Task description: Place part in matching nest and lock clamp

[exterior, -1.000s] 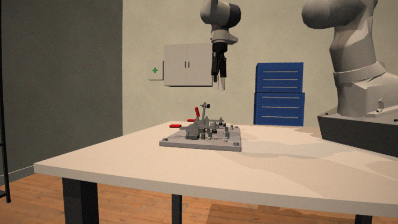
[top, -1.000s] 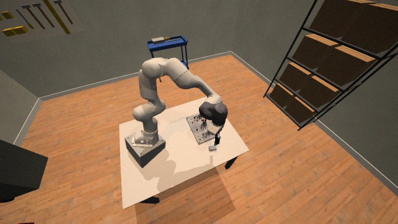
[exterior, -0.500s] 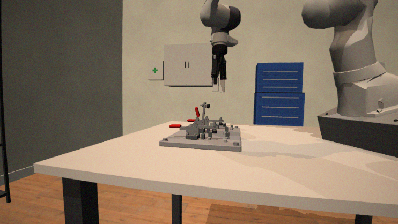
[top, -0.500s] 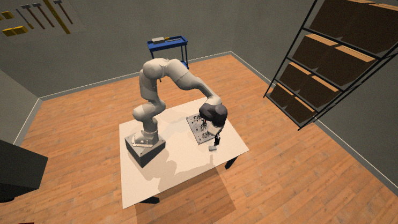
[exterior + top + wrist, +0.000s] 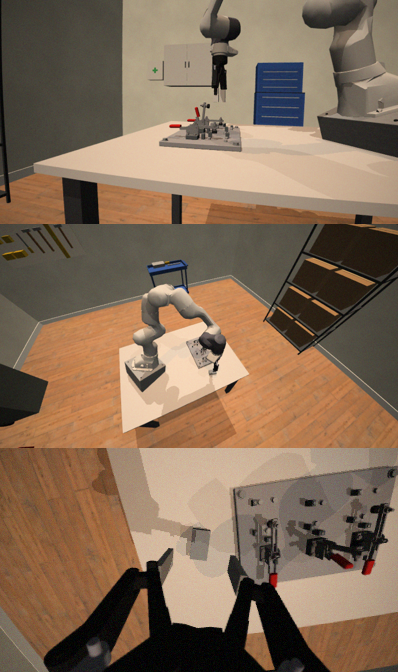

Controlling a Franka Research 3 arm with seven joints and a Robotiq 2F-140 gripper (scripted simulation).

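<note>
One robot arm, mounted on one dark base block, reaches over a pale desk, its single tool hanging in the air with two fingers apart and nothing between them. One gray part lies on the desk just beside the fixture plate, to the left of it in the wrist view and outside all nests; the exterior view does not show it. Three clamps line the plate, each with a red handle; two handles lie level, while the third rises steeply beside an upright bar. Shadows of the arm cross the smooth, light desktop, which stands on dark legs above a wood-plank floor. Around the room are one blue cart at the far wall, three hammers hung at far left and one black shelf rack of brown boxes at right. The exterior view adds one two-door wall cabinet, one green-cross box and two stacked blue drawer units.

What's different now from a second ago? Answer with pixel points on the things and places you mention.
The tool (image 5: 215,367) (image 5: 219,96) (image 5: 201,560) has come down closer to the table (image 5: 178,390) (image 5: 194,172) (image 5: 175,608). Nothing was grasped or released. The small grey part (image 5: 212,372) (image 5: 201,544) and the clamp fixture (image 5: 199,365) (image 5: 200,146) (image 5: 295,570) look unmoved, red handles included.
</note>
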